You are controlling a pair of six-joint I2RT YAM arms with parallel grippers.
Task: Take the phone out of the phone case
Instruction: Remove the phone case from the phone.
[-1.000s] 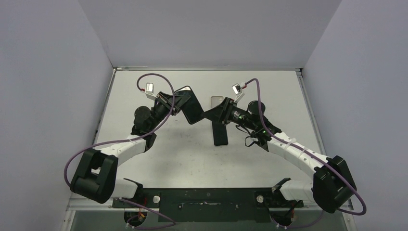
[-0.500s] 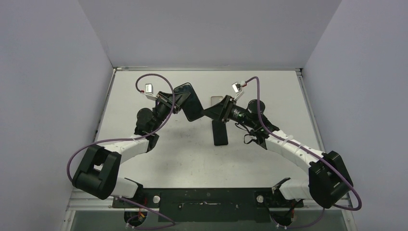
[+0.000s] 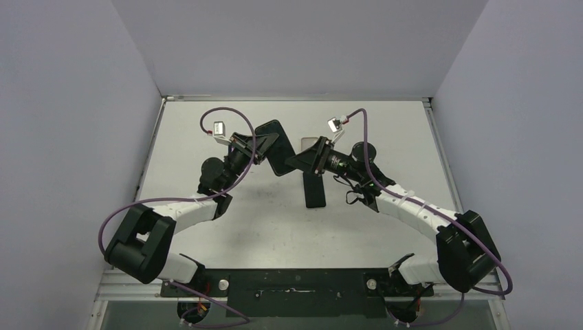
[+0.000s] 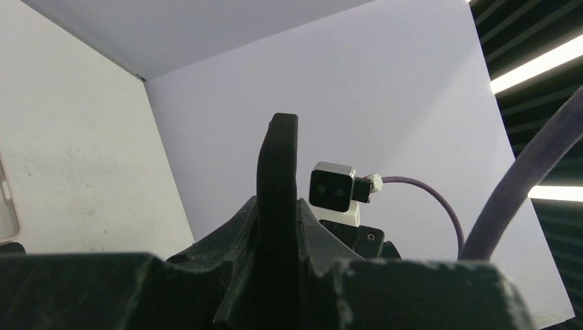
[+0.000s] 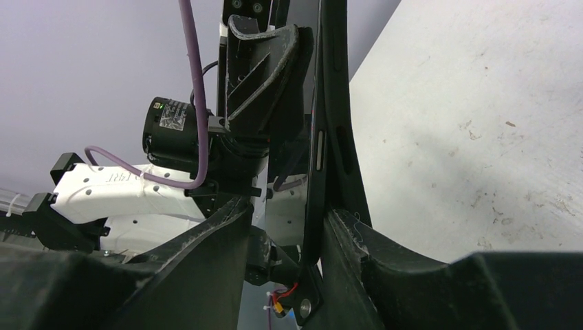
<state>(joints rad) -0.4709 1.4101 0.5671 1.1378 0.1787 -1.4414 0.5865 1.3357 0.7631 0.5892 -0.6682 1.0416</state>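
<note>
The black phone in its phone case (image 3: 275,146) hangs tilted above the middle of the table, and I cannot tell phone from case. My left gripper (image 3: 260,148) is shut on its left side; in the left wrist view its thick dark edge (image 4: 277,151) stands upright between the fingers. My right gripper (image 3: 297,162) reaches its lower right corner. In the right wrist view the thin edge with a side button (image 5: 317,158) rests against one finger (image 5: 344,230). The other finger (image 5: 227,227) stands well apart, so the jaws are open.
A second dark flat slab (image 3: 315,191) lies on the white table (image 3: 385,130) just below the right gripper. A pale grey translucent rectangle (image 3: 309,144) lies behind it, also at the left edge of the left wrist view (image 4: 5,213). Walls enclose three sides.
The left gripper has held the phone nearly in place. The right gripper has stayed at its corner, and its jaws have narrowed.
</note>
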